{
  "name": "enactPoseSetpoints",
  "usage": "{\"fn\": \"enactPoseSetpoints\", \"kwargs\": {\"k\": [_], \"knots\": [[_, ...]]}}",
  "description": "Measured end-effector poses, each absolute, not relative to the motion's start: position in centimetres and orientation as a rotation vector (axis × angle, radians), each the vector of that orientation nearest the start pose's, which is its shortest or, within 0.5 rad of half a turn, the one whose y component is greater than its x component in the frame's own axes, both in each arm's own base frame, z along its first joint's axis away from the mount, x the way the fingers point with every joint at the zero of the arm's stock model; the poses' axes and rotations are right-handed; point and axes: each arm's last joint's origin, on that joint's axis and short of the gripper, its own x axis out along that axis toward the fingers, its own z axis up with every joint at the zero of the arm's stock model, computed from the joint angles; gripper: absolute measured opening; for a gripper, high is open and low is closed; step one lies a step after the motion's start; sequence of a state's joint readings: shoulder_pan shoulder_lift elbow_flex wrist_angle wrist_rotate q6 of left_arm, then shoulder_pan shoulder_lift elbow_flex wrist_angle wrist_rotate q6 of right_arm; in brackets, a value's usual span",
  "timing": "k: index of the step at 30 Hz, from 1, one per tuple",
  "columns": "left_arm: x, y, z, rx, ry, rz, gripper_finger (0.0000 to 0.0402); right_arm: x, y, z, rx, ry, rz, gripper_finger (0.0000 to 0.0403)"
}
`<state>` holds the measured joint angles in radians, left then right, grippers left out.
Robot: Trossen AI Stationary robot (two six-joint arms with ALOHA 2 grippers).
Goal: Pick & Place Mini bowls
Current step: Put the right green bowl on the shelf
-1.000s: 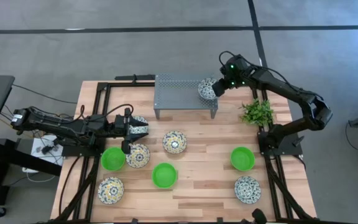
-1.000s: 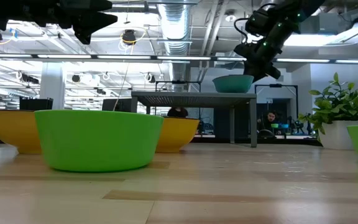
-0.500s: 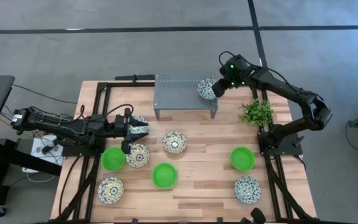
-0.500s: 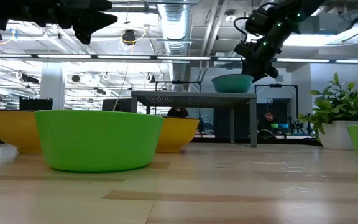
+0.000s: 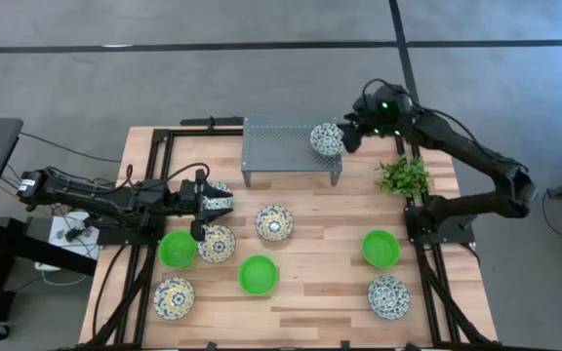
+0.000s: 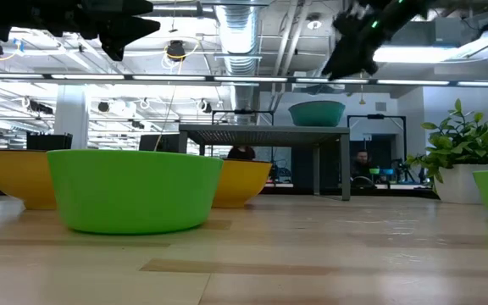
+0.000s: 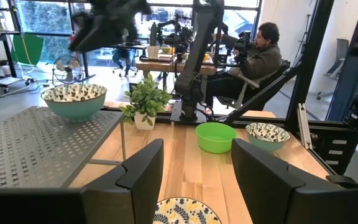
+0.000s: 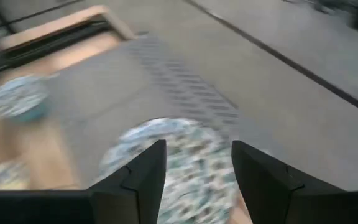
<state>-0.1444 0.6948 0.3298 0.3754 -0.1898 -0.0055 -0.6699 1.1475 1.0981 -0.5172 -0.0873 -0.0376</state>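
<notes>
Above the rack (image 5: 283, 143), the spread right hand (image 5: 351, 134) hovers just beside the patterned bowl (image 5: 326, 139).

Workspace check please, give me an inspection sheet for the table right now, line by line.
Surface: wooden table, black frame rails along its sides.
Job's things: one patterned bowl on the grey rack; three green bowls and several more patterned ones on the table.
Clutter: small green plant by the right arm's base.
Grippers: right gripper open, beside the rack bowl, not touching it; left gripper open, above a patterned bowl.
Cables: loose cables along the left arm.
Surroundings: seated person beyond the table.
</notes>
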Motion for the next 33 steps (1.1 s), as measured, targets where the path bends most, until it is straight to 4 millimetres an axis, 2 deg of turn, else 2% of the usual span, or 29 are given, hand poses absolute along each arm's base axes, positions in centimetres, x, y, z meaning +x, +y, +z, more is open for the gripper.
{"fn": "enactPoseSetpoints", "kwargs": {"k": [5,10,13,17,20,24,30,33], "knots": [[16.3,-1.8,24.2,-0.007,-0.01,0.04,0.0191,18.5,-9.7,35.1,0.104,0.579,-0.307,0.0178],[16.6,-2.0,23.8,-0.038,0.015,-0.009,0.0191,18.6,-5.3,34.7,0.11,0.668,-0.12,0.0168],[17.2,-2.2,23.1,-0.066,0.064,-0.031,0.0191,18.9,-3.0,32.9,0.084,0.742,-0.005,0.0162],[18.1,-2.6,21.9,-0.071,0.14,-0.048,0.0191,19.5,-0.5,28.9,0.044,0.807,0.121,0.0154],[18.6,-2.9,21.2,-0.095,0.184,-0.055,0.0191,19.8,0.8,25.6,0.047,0.794,0.171,0.0148],[18.9,-3.0,20.7,-0.154,0.217,-0.048,0.0191,19.7,1.9,22.7,0.11,0.786,0.187,0.0137],[19.0,-3.0,20.6,-0.161,0.216,-0.046,0.0191,19.3,2.6,21.7,0.27,0.861,0.143,0.0128],[19.0,-3.0,20.6,-0.161,0.215,-0.045,0.0191,18.5,2.8,21.1,0.282,0.962,0.133,0.013]]}}
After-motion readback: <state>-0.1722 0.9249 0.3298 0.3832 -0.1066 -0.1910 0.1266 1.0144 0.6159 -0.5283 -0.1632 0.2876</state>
